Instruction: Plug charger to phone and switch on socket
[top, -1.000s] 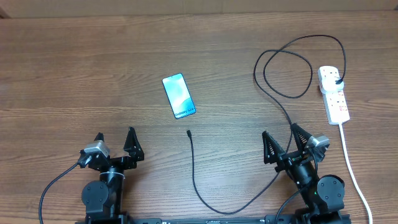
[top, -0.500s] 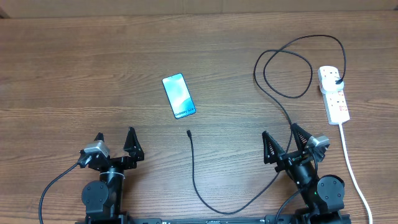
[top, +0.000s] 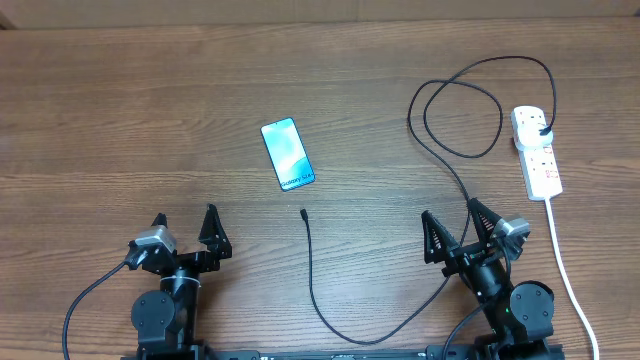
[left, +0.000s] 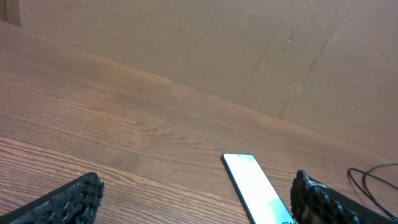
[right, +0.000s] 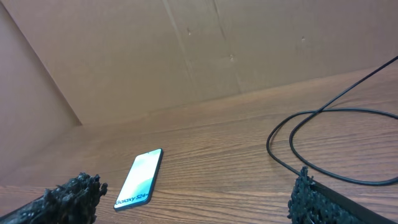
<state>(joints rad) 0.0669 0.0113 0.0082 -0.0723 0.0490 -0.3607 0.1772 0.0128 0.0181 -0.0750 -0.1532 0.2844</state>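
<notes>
nothing has moved in the last second. both arms and all the things on the surface (top: 120, 110) sit just where they were, so the job has not started yet (no cable picked up, no switch pressed).

the left fingers (top: 213, 235) are spread wide and hold nothing. that arm sits folded low at the near edge, pointing out over the wood.

the phone (top: 288, 154) lies flat with its screen lit, farther out and a bit to the right, well apart from both arms. the charger (top: 312, 290) is not plugged into it. its small tip (top: 303, 213) lies near the phone's near end but not touching.

the black cable bends right, passes the right arm and loops up to the socket (top: 538, 160).

the right fingers (top: 433, 240) are spread wide too, and empty, with the arm folded low.

the socket lies at the far right with the black plug (top: 541, 127) in it. i cannot tell if its switch is on.
</notes>
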